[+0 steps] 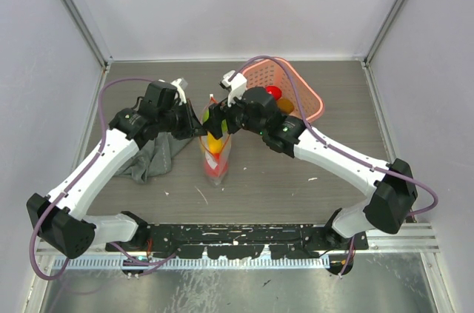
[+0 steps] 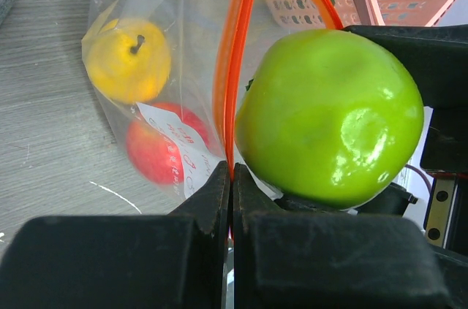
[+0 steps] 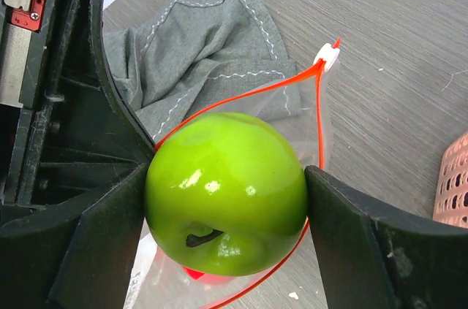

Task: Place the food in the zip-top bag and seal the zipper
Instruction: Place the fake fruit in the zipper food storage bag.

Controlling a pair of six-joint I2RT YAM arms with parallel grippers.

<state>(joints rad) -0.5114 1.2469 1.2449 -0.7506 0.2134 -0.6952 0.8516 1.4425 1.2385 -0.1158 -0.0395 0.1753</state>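
- Left tool: jaws closed, pinching the zipper at the bag's mouth. The red-orange strip runs straight up out of the pinch in the left wrist view.
- Right tool: jaws wide, 1 finger on each side of a green apple, gripping it. The apple is glossy, its stem end facing the right wrist camera.
- The apple sits inside the loop of the open zipper, at the mouth of the zip-top bag. I cannot tell how far past the mouth it is.
- The bag lies near the middle of the table, between the 2 tools, its mouth end lifted toward them and its body running toward the near edge.
- Bag contents: 2 pieces already inside, a yellow fruit with a dark stem and a red fruit just beside it, both seen through the clear plastic. A white printed patch on the bag partly covers the red one.
- A white slider tab sits at 1 end of the zipper, on the far side of the mouth in the right wrist view.
- A grey cloth lies crumpled on the table beside the bag, under the left arm; the bag lies clear of it.
- A pink basket stands at the far right of the table, behind the right tool, apart from the bag. A red item shows inside it.
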